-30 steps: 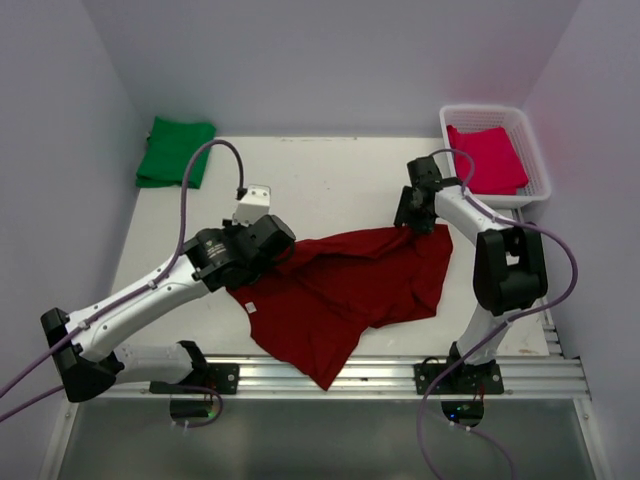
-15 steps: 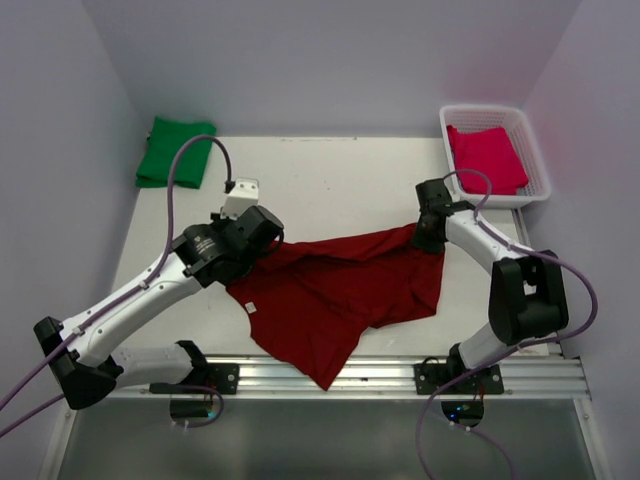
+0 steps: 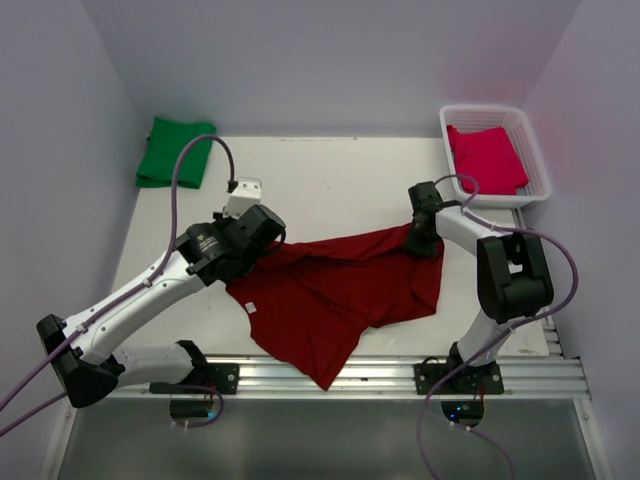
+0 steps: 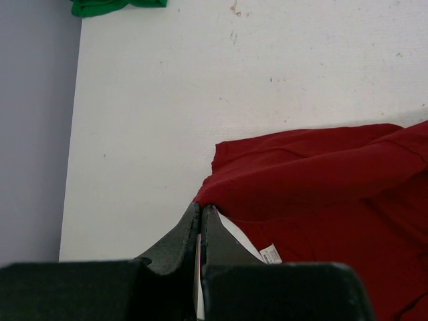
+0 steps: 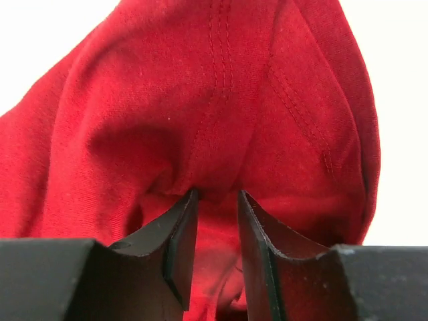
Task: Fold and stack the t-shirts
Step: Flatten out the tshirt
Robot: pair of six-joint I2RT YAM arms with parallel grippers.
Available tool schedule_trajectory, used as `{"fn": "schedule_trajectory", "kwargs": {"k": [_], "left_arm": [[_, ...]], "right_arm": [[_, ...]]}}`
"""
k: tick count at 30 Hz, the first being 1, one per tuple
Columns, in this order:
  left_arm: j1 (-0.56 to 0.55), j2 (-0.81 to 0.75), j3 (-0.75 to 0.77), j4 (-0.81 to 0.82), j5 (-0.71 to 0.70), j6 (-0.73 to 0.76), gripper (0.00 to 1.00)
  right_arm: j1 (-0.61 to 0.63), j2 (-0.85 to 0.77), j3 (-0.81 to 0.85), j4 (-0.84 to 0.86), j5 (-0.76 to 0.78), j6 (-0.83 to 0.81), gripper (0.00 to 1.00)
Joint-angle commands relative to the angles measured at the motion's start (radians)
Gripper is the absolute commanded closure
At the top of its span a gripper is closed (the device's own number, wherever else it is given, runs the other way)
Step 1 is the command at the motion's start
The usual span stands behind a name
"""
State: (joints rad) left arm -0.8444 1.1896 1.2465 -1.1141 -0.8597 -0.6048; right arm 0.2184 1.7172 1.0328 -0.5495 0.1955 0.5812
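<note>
A dark maroon-red t-shirt [image 3: 340,290] lies spread and rumpled on the white table between my arms. My left gripper [image 3: 272,243] is shut, pinching the shirt's left upper edge; in the left wrist view the closed tips [image 4: 201,207] meet the maroon cloth [image 4: 321,187] beside its white label. My right gripper [image 3: 418,243] sits on the shirt's right upper corner. In the right wrist view its jaws [image 5: 217,195] are still part open around a bunched fold of the cloth [image 5: 200,100]. A folded green t-shirt [image 3: 175,150] lies at the far left corner. A folded pinkish-red t-shirt [image 3: 487,158] rests in the basket.
A white lattice basket [image 3: 540,165] stands at the far right corner against the wall. Grey walls close in the table on three sides. The aluminium rail [image 3: 380,375] with both arm bases runs along the near edge. The green shirt's edge [image 4: 114,7] shows at the top of the left wrist view.
My right gripper came down and toward the near side onto the shirt's right corner and its jaws narrowed on the cloth. My left gripper drew slightly back and left with the shirt edge.
</note>
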Motion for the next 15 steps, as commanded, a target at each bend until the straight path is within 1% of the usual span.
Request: {"fn": "schedule_trajectory", "kwargs": {"k": [1, 6, 7, 8, 12, 15], "left_arm": [[0.007, -0.016, 0.004, 0.034, -0.002, 0.013, 1.00], [0.007, -0.018, -0.001, 0.036, 0.007, 0.010, 1.00], [0.007, -0.018, -0.001, 0.036, 0.011, 0.008, 1.00], [0.007, -0.018, -0.002, 0.037, 0.013, 0.008, 1.00], [0.007, -0.019, -0.005, 0.043, 0.027, 0.011, 1.00], [0.007, -0.024, -0.009, 0.043, 0.030, 0.011, 1.00]], "right_arm": [[0.001, 0.013, 0.071, 0.037, 0.008, -0.010, 0.65], [-0.001, 0.038, 0.087, 0.045, 0.015, -0.018, 0.69], [-0.001, 0.038, 0.088, 0.048, 0.013, -0.018, 0.75], [-0.001, 0.038, 0.088, 0.052, 0.013, -0.020, 0.78], [0.001, 0.025, 0.087, 0.057, 0.013, -0.024, 1.00], [-0.001, 0.009, 0.079, 0.056, 0.018, -0.026, 1.00]]}}
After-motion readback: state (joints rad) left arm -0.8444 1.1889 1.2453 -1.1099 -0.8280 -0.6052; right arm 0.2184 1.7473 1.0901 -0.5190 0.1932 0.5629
